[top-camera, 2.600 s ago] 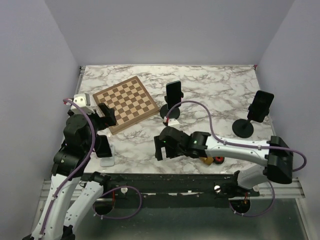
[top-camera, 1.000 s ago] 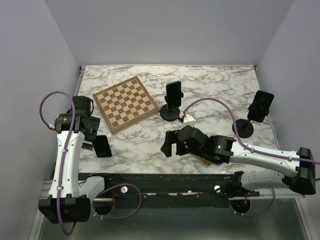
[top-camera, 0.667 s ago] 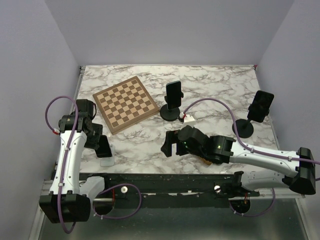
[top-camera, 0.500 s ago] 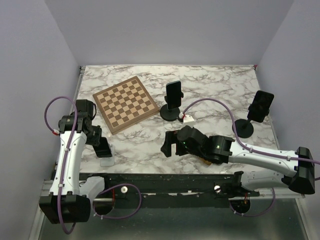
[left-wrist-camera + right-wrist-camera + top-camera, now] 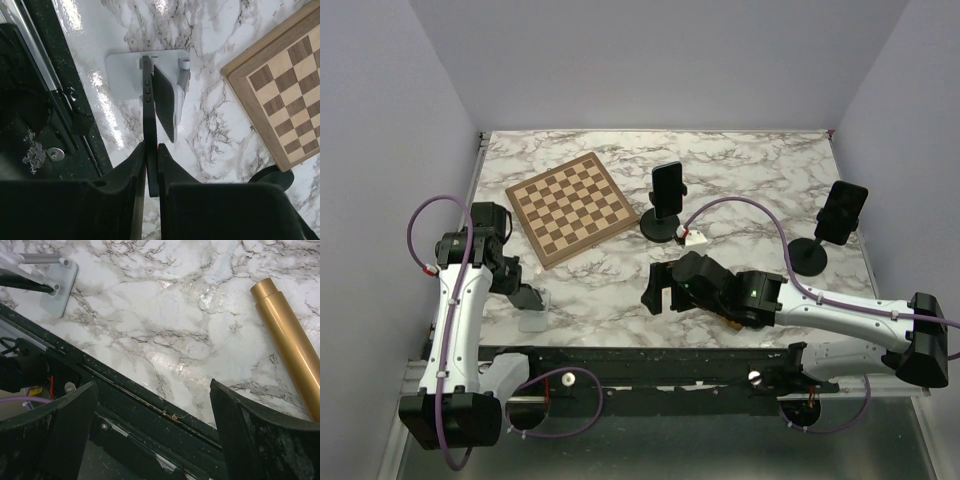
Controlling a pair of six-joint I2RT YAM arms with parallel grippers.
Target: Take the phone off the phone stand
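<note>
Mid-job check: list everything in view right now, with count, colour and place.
Phone: one, black, edge-on at the white stand, clamped.
White stand: one, white, near-left table edge.
Chessboard: one, brown and tan, far left.
Black stands with phones: two, black, mid-table and far right.
Small white object: one, white, part of the right arm.
Gold tube: one, gold, lying near the right tool.
Table: one, white marble.
Left tool: shut on the phone.
Right tool: open, empty.

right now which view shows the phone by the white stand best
Left wrist: the phone runs edge-on from the stand into the shut left gripper. Top view gives a small dark shape by the arm; right wrist only an edge in its corner.
</note>
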